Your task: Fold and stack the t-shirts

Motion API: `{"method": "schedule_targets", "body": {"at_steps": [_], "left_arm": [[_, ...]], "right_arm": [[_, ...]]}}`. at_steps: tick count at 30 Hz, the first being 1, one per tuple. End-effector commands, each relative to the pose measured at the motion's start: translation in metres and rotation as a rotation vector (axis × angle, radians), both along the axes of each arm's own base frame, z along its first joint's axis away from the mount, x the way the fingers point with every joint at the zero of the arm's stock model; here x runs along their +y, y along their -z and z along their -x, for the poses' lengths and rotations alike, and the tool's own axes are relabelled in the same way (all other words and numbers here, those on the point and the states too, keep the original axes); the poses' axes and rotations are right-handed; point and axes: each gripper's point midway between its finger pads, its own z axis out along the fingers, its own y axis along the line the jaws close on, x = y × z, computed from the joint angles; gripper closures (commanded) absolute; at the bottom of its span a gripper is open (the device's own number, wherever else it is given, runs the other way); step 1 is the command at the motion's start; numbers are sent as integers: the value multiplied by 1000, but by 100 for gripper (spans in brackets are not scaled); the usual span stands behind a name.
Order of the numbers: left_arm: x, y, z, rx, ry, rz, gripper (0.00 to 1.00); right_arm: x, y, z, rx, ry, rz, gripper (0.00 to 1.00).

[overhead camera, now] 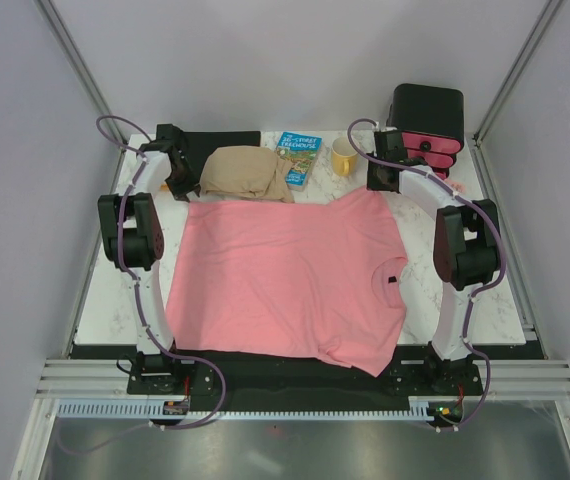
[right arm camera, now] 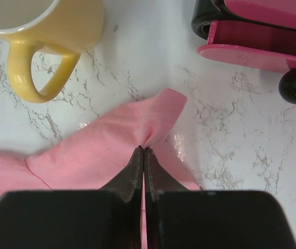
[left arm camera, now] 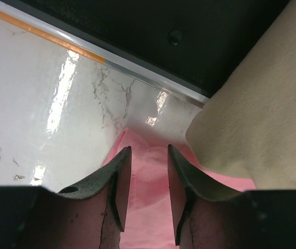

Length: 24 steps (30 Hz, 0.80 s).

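Note:
A salmon-pink t-shirt [overhead camera: 285,280] lies spread flat across the marble table, its dark neck label at the right side. My left gripper [overhead camera: 183,190] is at the shirt's far left corner. In the left wrist view it [left arm camera: 148,148] stands open, the fingers apart with the pink corner [left arm camera: 148,176] lying between them. My right gripper [overhead camera: 377,185] is at the shirt's far right corner. The right wrist view shows it [right arm camera: 144,149] shut on a pinch of the pink cloth [right arm camera: 101,150], which puckers at the tips.
A tan folded garment [overhead camera: 245,173] [left arm camera: 257,119] lies just behind the shirt, touching its far edge beside my left gripper. Along the back are a black mat [overhead camera: 220,140], a blue book [overhead camera: 296,157], a yellow mug [overhead camera: 343,157] [right arm camera: 49,31] and a black box with pink drawers [overhead camera: 427,120] [right arm camera: 252,41].

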Motion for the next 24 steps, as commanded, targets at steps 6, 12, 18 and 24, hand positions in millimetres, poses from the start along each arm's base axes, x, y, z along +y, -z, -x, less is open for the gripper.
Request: {"method": "schedule_targets", "body": {"at_steps": [6, 12, 18, 24], "left_arm": [[-1, 15, -4, 10, 33, 8, 64], [-1, 18, -2, 26, 42, 5, 67], [1, 15, -2, 22, 42, -2, 77], [5, -4, -12, -29, 49, -29, 98]], "right_arm": [[4, -3, -6, -24, -14, -6, 100], [4, -2, -7, -25, -13, -7, 100], [6, -2, -10, -27, -11, -13, 100], [5, -5, -11, -40, -14, -4, 100]]}}
